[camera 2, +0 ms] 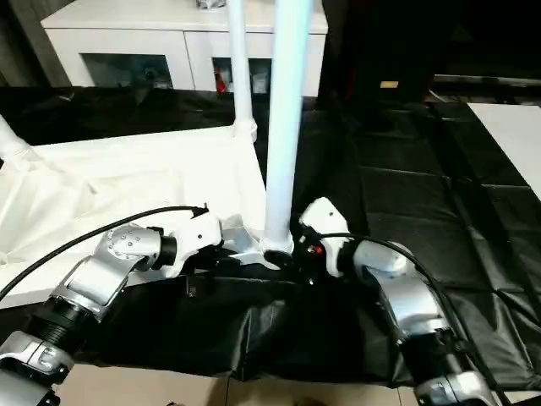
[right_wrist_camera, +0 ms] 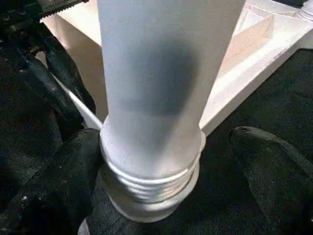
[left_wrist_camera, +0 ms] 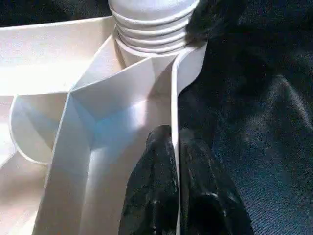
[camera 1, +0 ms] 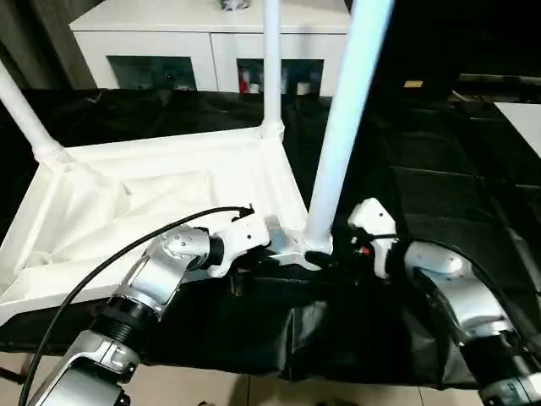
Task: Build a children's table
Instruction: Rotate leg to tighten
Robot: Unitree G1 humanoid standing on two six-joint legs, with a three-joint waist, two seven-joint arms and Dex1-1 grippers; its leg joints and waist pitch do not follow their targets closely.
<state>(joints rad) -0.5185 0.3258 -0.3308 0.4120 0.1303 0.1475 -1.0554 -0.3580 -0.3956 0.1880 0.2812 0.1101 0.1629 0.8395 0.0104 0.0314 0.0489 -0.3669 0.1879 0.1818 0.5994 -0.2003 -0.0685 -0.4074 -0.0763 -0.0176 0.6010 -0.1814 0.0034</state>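
Note:
The children's table lies upside down on a black cloth, its ribbed white underside (camera 1: 152, 194) facing up. Three white legs stand upright in its corners: one at far left (camera 1: 25, 110), one at the back (camera 1: 271, 68), one at the near right corner (camera 1: 338, 144). My left gripper (left_wrist_camera: 176, 186) is shut on the top's thin rim beside that near corner. My right gripper (right_wrist_camera: 166, 181) straddles the threaded base of the near leg (right_wrist_camera: 151, 161), open. One finger (right_wrist_camera: 63, 191) lies against the collar and the other (right_wrist_camera: 274, 171) stands clear of it.
A white cabinet (camera 1: 203, 42) with glass-fronted compartments stands behind the work surface. The black cloth (camera 1: 439, 169) hangs over the near edge in folds, with pale floor below. A white surface (camera 1: 524, 118) shows at the far right. A black cable (camera 1: 101, 271) loops over my left forearm.

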